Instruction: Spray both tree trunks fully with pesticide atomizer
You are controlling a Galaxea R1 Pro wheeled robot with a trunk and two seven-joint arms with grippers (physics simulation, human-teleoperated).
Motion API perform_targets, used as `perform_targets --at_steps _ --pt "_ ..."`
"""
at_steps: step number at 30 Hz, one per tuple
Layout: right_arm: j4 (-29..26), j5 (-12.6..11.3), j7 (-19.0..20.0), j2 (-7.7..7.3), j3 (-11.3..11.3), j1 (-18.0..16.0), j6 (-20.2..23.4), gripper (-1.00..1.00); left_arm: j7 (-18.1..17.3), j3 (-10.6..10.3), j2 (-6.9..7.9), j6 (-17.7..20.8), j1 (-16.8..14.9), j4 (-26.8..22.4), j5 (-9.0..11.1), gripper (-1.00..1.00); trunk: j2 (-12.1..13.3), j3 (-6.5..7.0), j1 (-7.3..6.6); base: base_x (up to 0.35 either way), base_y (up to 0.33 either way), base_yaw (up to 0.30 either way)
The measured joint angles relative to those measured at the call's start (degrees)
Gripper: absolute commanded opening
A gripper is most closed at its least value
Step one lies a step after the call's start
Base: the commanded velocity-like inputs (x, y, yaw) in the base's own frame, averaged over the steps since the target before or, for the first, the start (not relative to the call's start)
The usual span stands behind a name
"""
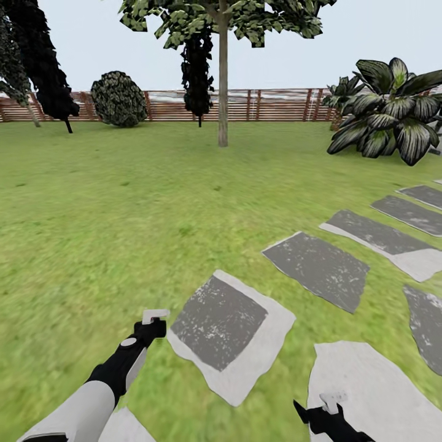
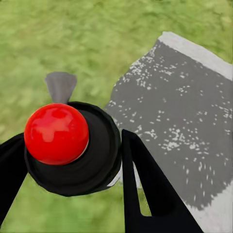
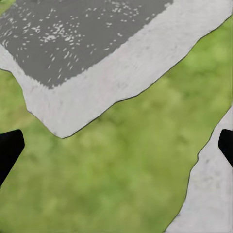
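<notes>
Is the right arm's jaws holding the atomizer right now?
No. The right gripper has its jaws spread over bare grass; the pesticide atomizer sits in the left gripper.

Your head camera sits high, facing forward and down across the lawn (image 1: 92,215) to the fence (image 1: 258,104). Your left wrist camera looks steeply down, close over grass beside a stone slab (image 2: 179,126), the same slab (image 1: 230,334) the head view shows just ahead. Your right wrist camera hangs low, facing straight down at grass between two slabs.
</notes>
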Motion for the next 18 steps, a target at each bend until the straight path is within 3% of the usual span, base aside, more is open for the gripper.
perform_targets --at_steps 18 --pt "0.0 0.0 -0.1 -0.06 -0.1 0.0 0.0 1.00 0.0 0.0 0.00 0.0 0.0 0.0 -0.1 -1.00 0.0 0.17 0.00 0.338 0.000 0.000"
